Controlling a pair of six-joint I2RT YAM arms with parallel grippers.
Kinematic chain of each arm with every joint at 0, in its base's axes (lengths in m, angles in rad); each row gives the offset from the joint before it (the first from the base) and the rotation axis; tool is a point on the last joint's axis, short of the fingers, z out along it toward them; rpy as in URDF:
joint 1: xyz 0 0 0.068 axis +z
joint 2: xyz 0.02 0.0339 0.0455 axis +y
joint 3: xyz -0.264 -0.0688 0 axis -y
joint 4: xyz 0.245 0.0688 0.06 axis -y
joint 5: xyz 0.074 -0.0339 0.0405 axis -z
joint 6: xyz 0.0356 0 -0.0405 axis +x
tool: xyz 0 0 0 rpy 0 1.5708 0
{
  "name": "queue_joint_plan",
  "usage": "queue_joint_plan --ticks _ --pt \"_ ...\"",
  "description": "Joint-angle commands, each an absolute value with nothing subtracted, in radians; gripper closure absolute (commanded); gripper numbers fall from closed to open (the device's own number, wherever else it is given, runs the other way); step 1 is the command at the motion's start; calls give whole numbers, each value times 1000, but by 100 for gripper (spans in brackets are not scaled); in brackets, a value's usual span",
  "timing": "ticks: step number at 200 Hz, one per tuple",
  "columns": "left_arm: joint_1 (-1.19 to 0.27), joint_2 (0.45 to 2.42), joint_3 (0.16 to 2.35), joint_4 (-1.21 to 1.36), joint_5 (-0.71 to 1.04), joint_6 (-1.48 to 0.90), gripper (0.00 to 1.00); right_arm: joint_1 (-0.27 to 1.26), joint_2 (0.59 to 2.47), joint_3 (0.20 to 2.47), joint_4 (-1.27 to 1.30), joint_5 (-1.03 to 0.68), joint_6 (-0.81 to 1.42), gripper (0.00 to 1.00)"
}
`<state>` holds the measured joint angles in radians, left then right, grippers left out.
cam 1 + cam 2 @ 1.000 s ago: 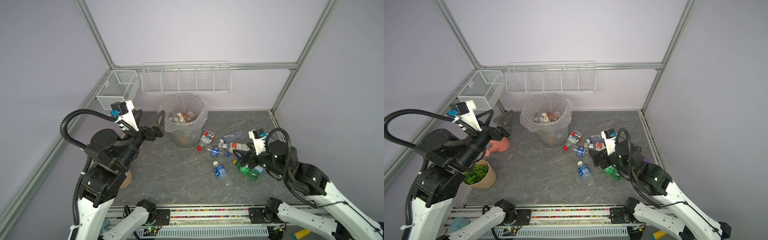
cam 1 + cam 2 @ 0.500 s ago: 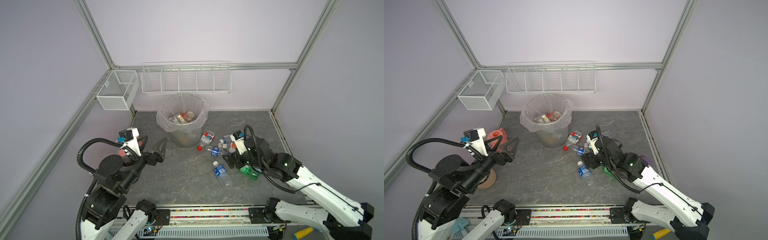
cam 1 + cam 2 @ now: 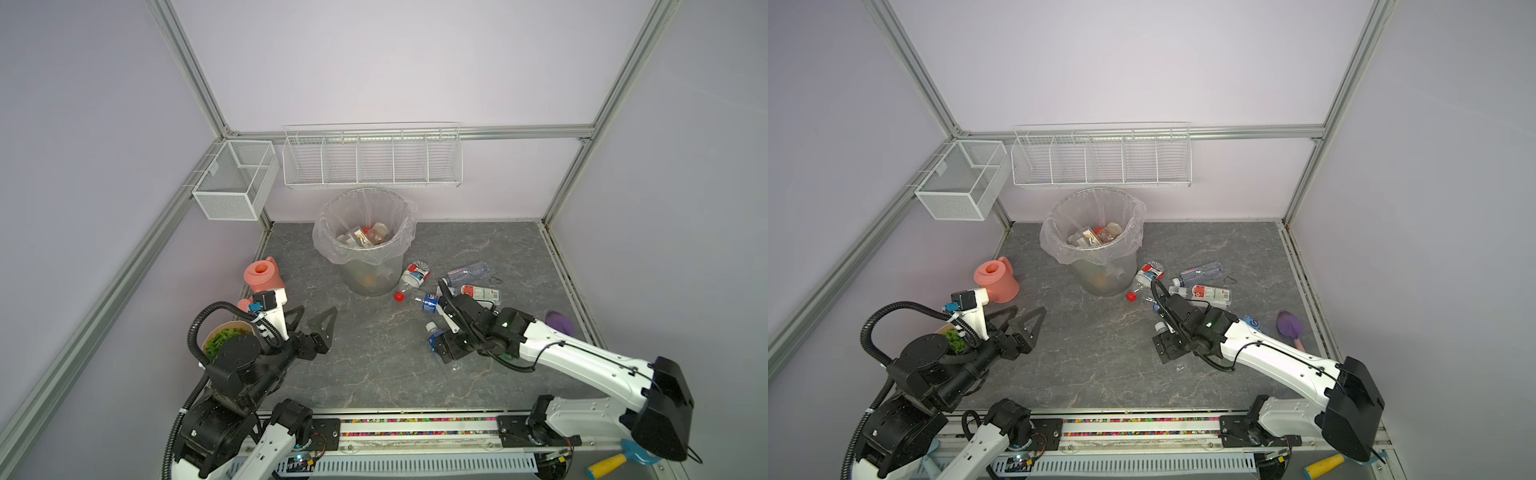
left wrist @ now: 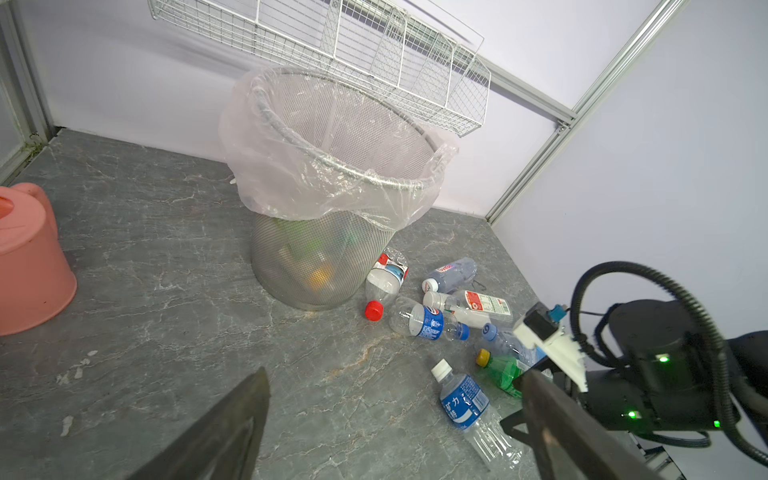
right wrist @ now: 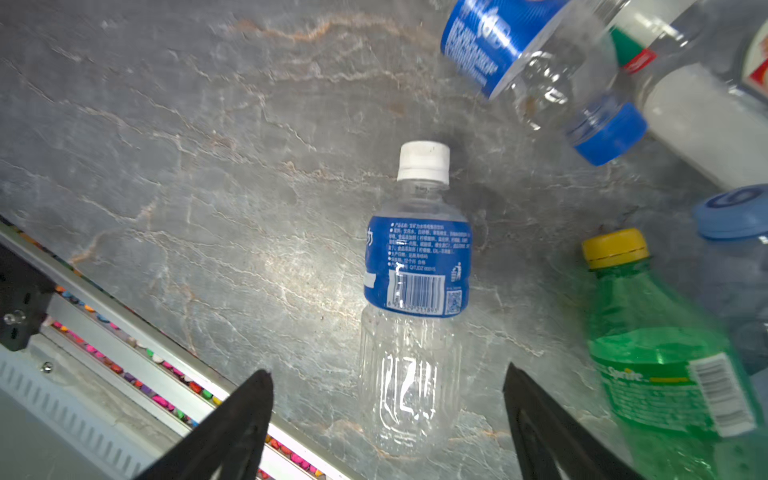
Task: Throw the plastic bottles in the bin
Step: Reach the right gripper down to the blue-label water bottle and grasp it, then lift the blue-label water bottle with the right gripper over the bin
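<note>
Left wrist view shows veined grey tabletop [image 4: 166, 249], perhaps scuffed, lilac walls [image 4: 644, 145].

Both arms pair glossy white shells with matte black joint housings, all black at the ends nearest the fingers. The left arm [image 3: 237, 374] wears a ribbed black hose [image 3: 218, 306] running to a white bracket [image 3: 277, 318], which bears a black camera block with a blue plug. The right arm [image 3: 582, 361] has a thin black cable [image 3: 550, 348] along its white link and small green lights [image 4: 663, 358] on its black housing. The fingers [image 4: 237, 424] are flat, black, tapering blades.
</note>
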<state>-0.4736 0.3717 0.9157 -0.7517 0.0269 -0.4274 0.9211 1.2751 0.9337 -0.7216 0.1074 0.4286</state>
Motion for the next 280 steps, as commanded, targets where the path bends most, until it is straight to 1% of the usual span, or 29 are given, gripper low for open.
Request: queue_joint_plan --ticks 1,23,46,94,107,126,130,138,146,157,170,184,218,251,280 --pt "-474 350 918 -793 40 -450 6 949 1367 910 -652 82 491 11" --pt "-474 329 910 -790 38 -456 6 970 1512 932 -651 84 501 8" --pt "-475 325 907 -786 41 -453 6 1005 1631 964 -655 122 521 6" --pt "-474 329 928 -803 23 -436 7 1054 1770 1028 -639 128 537 3" --pt "-474 330 936 -814 20 -433 7 1056 1787 1032 -624 112 538 0" --pt "-474 323 941 -830 10 -430 7 1057 1808 1045 -619 94 535 9" --pt "-474 321 940 -830 7 -430 7 1059 1810 1048 -621 92 534 15" --pt "-474 318 940 -830 1 -428 7 1061 1812 1052 -626 92 531 30" --pt "-475 317 942 -830 0 -427 7 1062 1807 1054 -628 89 534 40" --pt "-474 320 945 -828 -1 -423 7 1065 1791 1057 -633 85 534 50" --pt "-475 331 951 -823 -1 -416 7 1067 1758 1069 -646 84 532 57" --pt "-474 344 958 -814 4 -411 7 1072 1713 1107 -682 93 518 60" --pt "-474 360 965 -799 9 -407 7 1081 1563 1270 -802 171 438 59" --pt "-475 353 947 -801 10 -413 7 1082 1383 1400 -800 213 318 56" --pt "-475 343 941 -802 8 -420 7 1081 1282 1540 -780 285 223 55"
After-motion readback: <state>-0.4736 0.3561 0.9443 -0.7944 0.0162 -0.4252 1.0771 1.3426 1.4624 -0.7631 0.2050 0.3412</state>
